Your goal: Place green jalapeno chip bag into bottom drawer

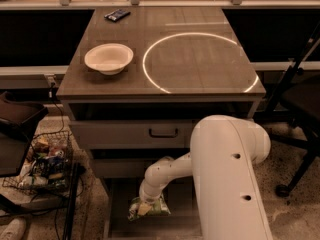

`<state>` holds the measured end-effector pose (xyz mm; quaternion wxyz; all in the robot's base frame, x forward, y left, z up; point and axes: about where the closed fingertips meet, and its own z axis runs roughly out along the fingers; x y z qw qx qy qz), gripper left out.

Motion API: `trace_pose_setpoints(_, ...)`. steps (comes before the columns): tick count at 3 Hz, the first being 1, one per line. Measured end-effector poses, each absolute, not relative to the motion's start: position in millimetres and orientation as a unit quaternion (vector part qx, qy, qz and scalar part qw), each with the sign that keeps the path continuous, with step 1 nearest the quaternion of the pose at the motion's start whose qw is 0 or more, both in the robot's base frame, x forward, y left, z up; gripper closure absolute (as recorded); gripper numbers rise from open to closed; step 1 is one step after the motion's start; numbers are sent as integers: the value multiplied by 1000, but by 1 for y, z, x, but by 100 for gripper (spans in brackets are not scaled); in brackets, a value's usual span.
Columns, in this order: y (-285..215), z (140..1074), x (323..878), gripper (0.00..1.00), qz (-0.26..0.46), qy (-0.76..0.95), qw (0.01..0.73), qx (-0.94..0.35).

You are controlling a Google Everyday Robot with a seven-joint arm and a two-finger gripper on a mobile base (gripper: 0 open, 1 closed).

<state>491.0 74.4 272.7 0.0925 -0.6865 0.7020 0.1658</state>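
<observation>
The green jalapeno chip bag (150,207) is crumpled light green and sits low inside the open bottom drawer (120,224), at its left front. My gripper (145,200) reaches down into that drawer from the white arm and is right on top of the bag, touching it. The wrist hides the upper middle of the bag. The drawer's flat floor shows around the bag, and my white arm housing covers its right side.
A white bowl (109,58) and a small dark packet (117,15) sit on the cabinet top (200,59). A black-handled drawer (163,133) is above the arm. A wire basket of items (42,161) stands on the floor at left; a chair base (295,149) at right.
</observation>
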Motion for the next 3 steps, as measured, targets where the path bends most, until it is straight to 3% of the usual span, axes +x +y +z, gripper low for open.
trace_pose_setpoints(2, 75, 270, 488, 0, 168, 701, 90, -687)
trace_pose_setpoints(3, 75, 270, 487, 0, 168, 701, 90, -687)
